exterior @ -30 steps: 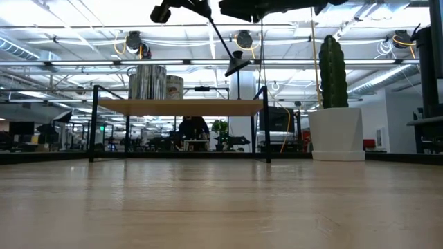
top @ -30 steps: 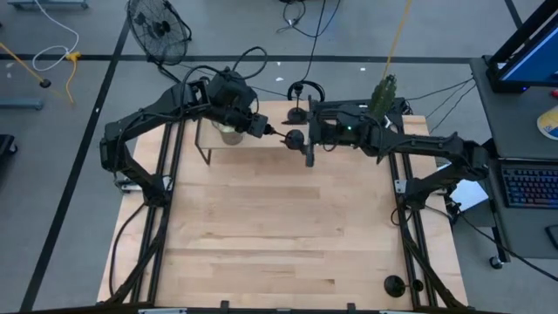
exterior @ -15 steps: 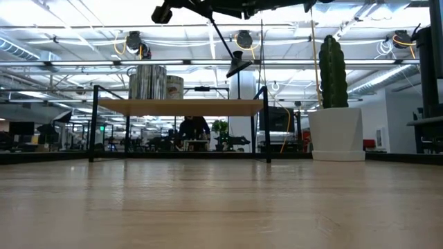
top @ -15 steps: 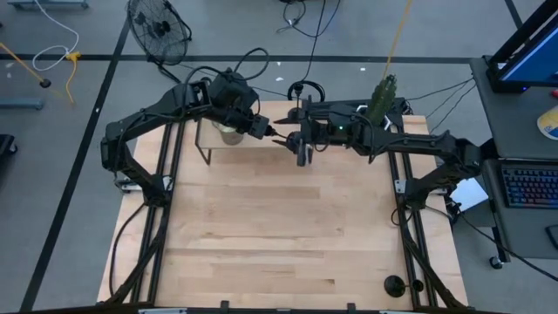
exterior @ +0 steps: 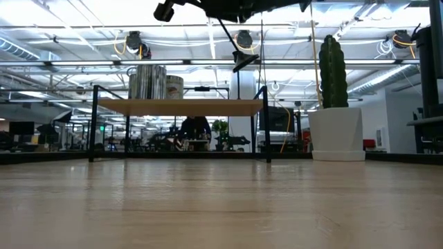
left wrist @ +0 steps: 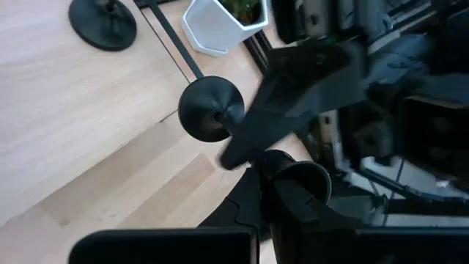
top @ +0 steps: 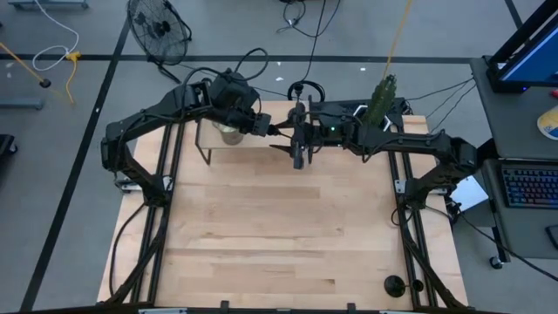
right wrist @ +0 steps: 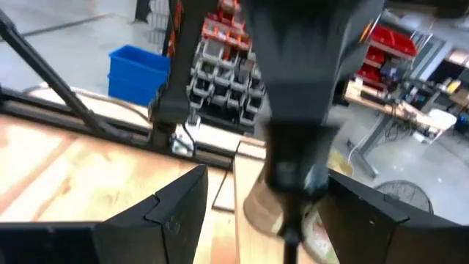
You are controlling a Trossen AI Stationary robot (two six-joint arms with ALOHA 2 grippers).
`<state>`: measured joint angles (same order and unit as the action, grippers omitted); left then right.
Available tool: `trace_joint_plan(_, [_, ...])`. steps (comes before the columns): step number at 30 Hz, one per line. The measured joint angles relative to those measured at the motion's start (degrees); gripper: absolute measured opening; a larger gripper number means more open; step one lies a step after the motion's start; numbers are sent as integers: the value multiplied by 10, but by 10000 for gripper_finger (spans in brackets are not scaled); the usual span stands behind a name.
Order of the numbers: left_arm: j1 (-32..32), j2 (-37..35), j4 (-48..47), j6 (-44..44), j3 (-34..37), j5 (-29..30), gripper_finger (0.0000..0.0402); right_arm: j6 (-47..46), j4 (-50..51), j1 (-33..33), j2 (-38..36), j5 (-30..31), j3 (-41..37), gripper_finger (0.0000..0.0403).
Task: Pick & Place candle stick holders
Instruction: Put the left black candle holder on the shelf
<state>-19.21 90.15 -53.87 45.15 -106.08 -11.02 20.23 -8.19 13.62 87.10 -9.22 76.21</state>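
My left gripper [top: 264, 129] is shut on a black candlestick [exterior: 234, 43], held in the air near the table's far edge. Its round base [left wrist: 212, 108] points toward my right arm. My right gripper [top: 299, 150] is open right at the candlestick, and one dark finger [left wrist: 293, 95] lies beside the stem. In the right wrist view the fingers [right wrist: 176, 213] stand on either side of it. I cannot tell whether they touch. A second candlestick [top: 298, 112] stands on its base at the far edge. A third [top: 394, 284] stands at the near right corner. My left gripper holds the candlestick by its cup end [left wrist: 300, 176], pinched between the two fingers. The fingers come slanting down from the table's left. The candlestick is lifted clear and tilted, and its stem slants down to the base [exterior: 243, 61], which is the lowest part.
A low stand with a wooden top [top: 214, 139] carries metal cans [exterior: 147, 81] at the far left, under my left arm. A white pot with a cactus [top: 382, 94] stands at the far right. Bare wooden table [top: 279, 227] fills the middle and near side.
My right gripper has gone toward the table's left edge, up to the candlestick held by my left gripper. The candlestick's base has shifted a little up and toward the right arm.
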Motion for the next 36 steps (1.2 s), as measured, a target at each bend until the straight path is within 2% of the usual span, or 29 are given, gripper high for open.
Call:
trace_joint_plan(19, [17,0,5,30,0,1,7,-26,29,-7,-1,2,-1,237])
trace_joint_plan(28, [29,0,9,57,0,0,7,-56,38,-16,-1,5,-1,206])
trace_joint_plan(36, [38,0,8,65,0,3,7,-52,76,-17,-1,36,-1,203])
